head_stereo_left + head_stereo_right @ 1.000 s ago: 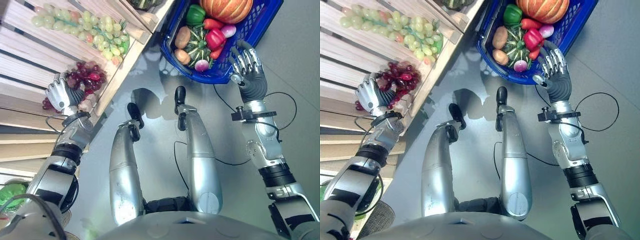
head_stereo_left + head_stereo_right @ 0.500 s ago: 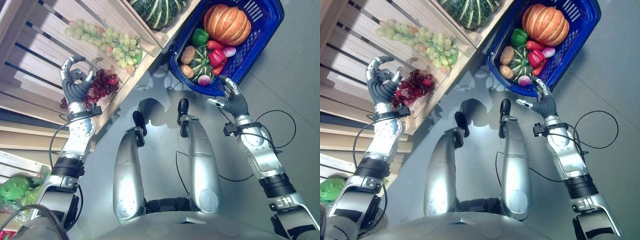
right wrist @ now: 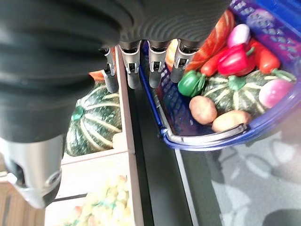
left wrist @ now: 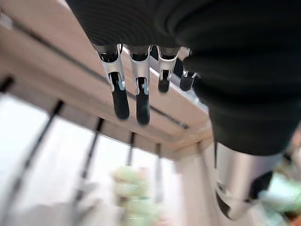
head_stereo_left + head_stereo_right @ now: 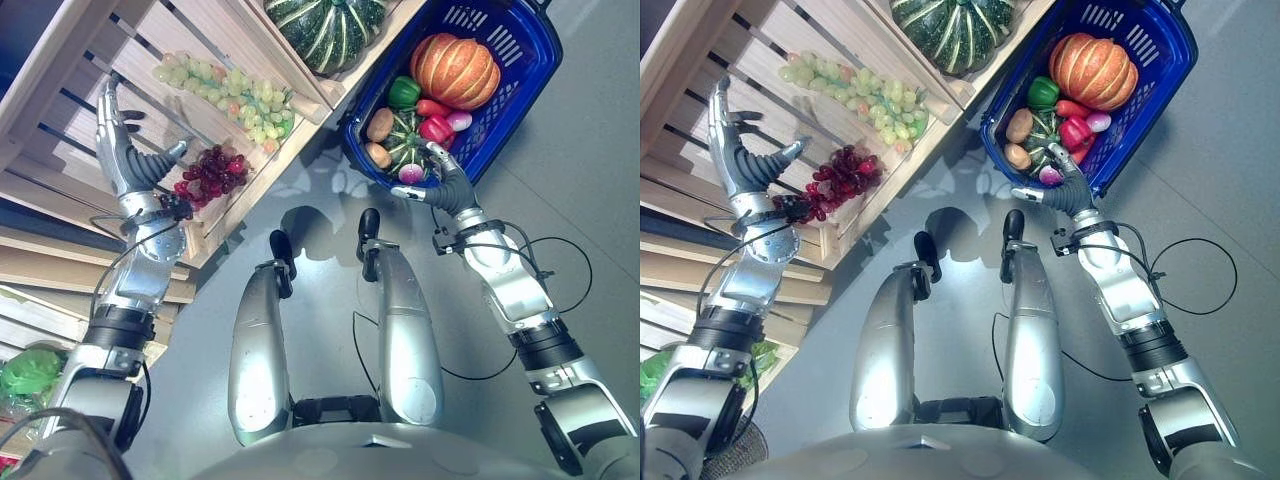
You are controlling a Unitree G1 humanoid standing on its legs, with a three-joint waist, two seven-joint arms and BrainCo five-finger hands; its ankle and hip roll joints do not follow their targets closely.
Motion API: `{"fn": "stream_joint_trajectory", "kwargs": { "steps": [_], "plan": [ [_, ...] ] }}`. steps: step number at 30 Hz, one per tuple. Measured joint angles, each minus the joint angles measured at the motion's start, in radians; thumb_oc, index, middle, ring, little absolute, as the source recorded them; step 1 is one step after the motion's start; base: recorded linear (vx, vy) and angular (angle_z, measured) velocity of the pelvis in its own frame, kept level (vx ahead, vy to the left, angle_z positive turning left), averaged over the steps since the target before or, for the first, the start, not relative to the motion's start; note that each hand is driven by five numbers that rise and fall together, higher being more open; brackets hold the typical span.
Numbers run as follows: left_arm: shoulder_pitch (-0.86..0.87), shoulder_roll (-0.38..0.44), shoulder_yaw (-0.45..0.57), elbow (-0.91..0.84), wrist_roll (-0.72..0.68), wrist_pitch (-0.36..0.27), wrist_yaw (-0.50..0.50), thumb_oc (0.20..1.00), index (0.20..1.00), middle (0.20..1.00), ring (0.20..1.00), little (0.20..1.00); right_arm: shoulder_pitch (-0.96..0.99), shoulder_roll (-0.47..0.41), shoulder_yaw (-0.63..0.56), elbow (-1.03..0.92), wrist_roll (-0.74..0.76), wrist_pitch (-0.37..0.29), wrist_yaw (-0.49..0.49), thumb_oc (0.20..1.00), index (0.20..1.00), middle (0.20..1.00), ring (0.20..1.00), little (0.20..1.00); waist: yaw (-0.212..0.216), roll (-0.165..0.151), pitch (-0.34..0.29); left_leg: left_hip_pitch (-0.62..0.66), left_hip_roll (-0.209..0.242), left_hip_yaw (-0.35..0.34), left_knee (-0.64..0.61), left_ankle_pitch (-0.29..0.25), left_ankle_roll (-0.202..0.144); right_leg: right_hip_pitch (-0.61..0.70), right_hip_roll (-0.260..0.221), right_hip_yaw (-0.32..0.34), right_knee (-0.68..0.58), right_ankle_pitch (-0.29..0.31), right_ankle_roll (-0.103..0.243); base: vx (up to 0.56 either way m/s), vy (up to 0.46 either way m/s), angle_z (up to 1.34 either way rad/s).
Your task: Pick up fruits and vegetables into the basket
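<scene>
- The left hand (image 5: 128, 150) has risen off the red grapes (image 5: 210, 170) since a second ago, when its curled fingers lay on the bunch; it is now raised above the slatted wooden crate (image 5: 60, 90) with fingers straight and thumb spread, holding nothing.
- In the left wrist view those fingers (image 4: 120, 94) hang straight and apart, dark rubbery tips over pale wooden slats with dark gaps between them.
- The red grapes lie just beside that hand's wrist, at the crate's near edge: a knobbly cluster of small glossy dark-red spheres, lying loose on the wood.
- Further along the same crate, towards its far edge, a long bunch of green grapes (image 5: 235, 95) lies: pale, matte, round beads with a few pinkish ones among them.
- In the next crate a large dark-green squash (image 5: 325, 25) sits, ribbed with pale stripes.
- The right hand (image 5: 440, 185) has swung in towards the robot compared with a second ago and now lies at the near rim of the blue basket (image 5: 520, 70), fingers loosely extended, clasping nothing; in the right wrist view its fingers (image 3: 155, 70) hang relaxed above the rim.
- The basket is glossy blue plastic with slotted walls, standing on the smooth grey floor (image 5: 590, 180) beside the crates.
- Inside it lie an orange ribbed pumpkin (image 5: 458, 70), a green pepper (image 5: 403, 92), a red pepper (image 5: 437, 128), two brown potatoes (image 3: 203, 109), a small striped green squash (image 5: 405, 130) and pink-white radishes (image 5: 459, 121).
</scene>
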Motion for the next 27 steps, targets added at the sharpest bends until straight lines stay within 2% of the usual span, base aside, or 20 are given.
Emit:
{"fn": "stream_joint_trajectory", "kwargs": {
  "steps": [2,6,8,12,18,23,27],
  "plan": [
    [-0.009,0.017,-0.027,0.024,0.06,0.093,-0.003,1.0,1.0,1.0,1.0,1.0,0.016,-0.014,-0.003,0.0,0.02,-0.011,-0.012,1.0,1.0,1.0,1.0,1.0,-0.005,0.0,0.0,-0.005,0.001,0.009,0.0,-0.003,-0.001,-0.013,0.003,0.009,0.0,0.0,0.0,0.0,0.0,-0.1],
    [-0.024,0.025,-0.074,0.072,0.097,0.169,-0.011,1.0,1.0,1.0,1.0,1.0,0.039,-0.031,-0.01,0.0,0.044,-0.03,-0.015,1.0,1.0,1.0,1.0,1.0,-0.023,0.0,0.0,-0.021,0.004,0.011,0.001,-0.007,-0.006,-0.031,0.01,0.011,-0.003,0.0,0.0,-0.01,-0.004,-0.07],
    [-0.029,0.024,-0.106,0.121,0.099,0.187,-0.012,1.0,1.0,1.0,1.0,1.0,0.038,-0.032,-0.01,0.002,0.054,-0.056,-0.017,1.0,1.0,1.0,1.0,1.0,-0.031,0.0,0.0,-0.035,0.018,0.025,0.012,-0.014,-0.006,-0.047,0.02,0.018,-0.001,0.001,0.0,-0.01,-0.02,-0.19],
    [-0.041,0.008,-0.143,0.177,0.088,0.187,-0.018,1.0,1.0,1.0,1.0,1.0,0.048,-0.033,-0.01,0.012,0.072,-0.095,-0.032,1.0,1.0,1.0,1.0,1.0,-0.051,0.0,0.0,-0.045,0.021,0.023,0.014,-0.019,-0.011,-0.058,0.027,0.021,0.0,0.001,0.0,-0.01,-0.018,-0.05],
    [-0.074,-0.055,-0.161,0.268,0.009,0.159,-0.029,1.0,1.0,1.0,1.0,1.0,0.047,-0.033,-0.008,0.032,0.075,-0.129,-0.037,1.0,1.0,1.0,1.0,1.0,-0.052,0.0,0.0,-0.061,0.032,0.034,0.014,-0.023,-0.011,-0.078,0.034,0.03,-0.004,0.0,0.0,-0.01,-0.036,-0.04],
    [-0.096,-0.126,-0.16,0.327,-0.12,0.109,-0.098,1.0,1.0,1.0,1.0,1.0,0.026,-0.032,-0.004,0.045,0.081,-0.129,-0.043,1.0,1.0,1.0,1.0,1.0,-0.059,0.0,0.0,-0.094,0.035,0.032,0.015,-0.023,-0.011,-0.109,0.037,0.027,0.0,0.0,0.0,0.0,-0.015,0.0],
    [-0.117,-0.156,-0.162,0.348,-0.137,0.104,-0.097,1.0,1.0,1.0,1.0,1.0,0.015,-0.032,0.0,0.059,0.081,-0.129,-0.052,1.0,1.0,1.0,1.0,1.0,-0.062,0.0,0.0,-0.095,0.034,0.032,0.013,-0.023,-0.012,-0.11,0.036,0.027,-0.002,0.0,0.0,0.0,0.0,0.0]
  ]
}}
